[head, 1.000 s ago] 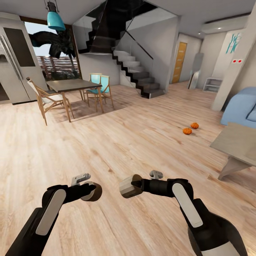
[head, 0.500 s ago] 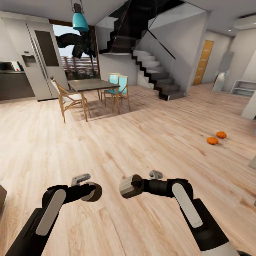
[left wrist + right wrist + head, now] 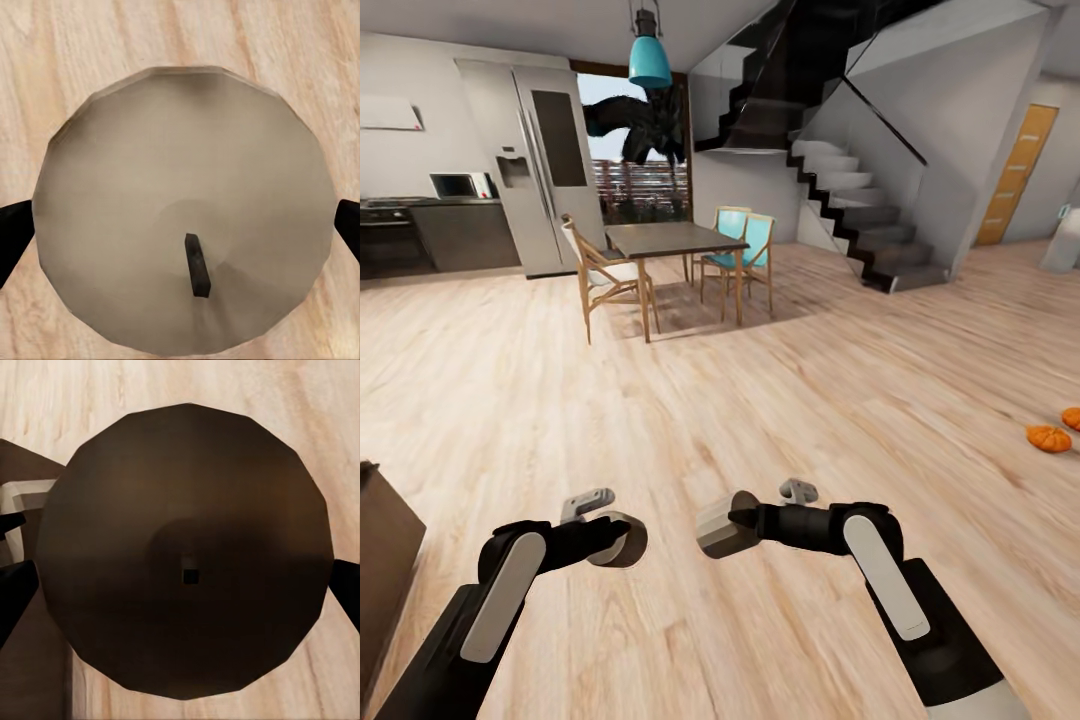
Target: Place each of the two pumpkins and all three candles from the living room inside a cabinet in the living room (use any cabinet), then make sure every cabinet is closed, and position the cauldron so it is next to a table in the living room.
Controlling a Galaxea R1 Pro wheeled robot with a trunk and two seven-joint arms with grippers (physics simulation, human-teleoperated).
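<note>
— What's it carrying?

— A candle in each gripper. The left gripper is clamped on one candle, which looks dark from here. From the left wrist camera that candle is pale cream with a short black wick, a dark finger pressed to either side. The right gripper pinches the other candle, its pale end turned toward the left arm. In the right wrist camera this candle sits in shadow, again squeezed between two fingers.

— And the pumpkins?

— Both on the wooden floor, far off to the right. One pumpkin is plain to see; the second pumpkin is just beside it, cut by the edge of the view.

— Any cabinet nearby?

— A dark brown corner of one, low at the robot's left. Straight ahead are the dining table with chairs, a fridge and the stairs.
</note>
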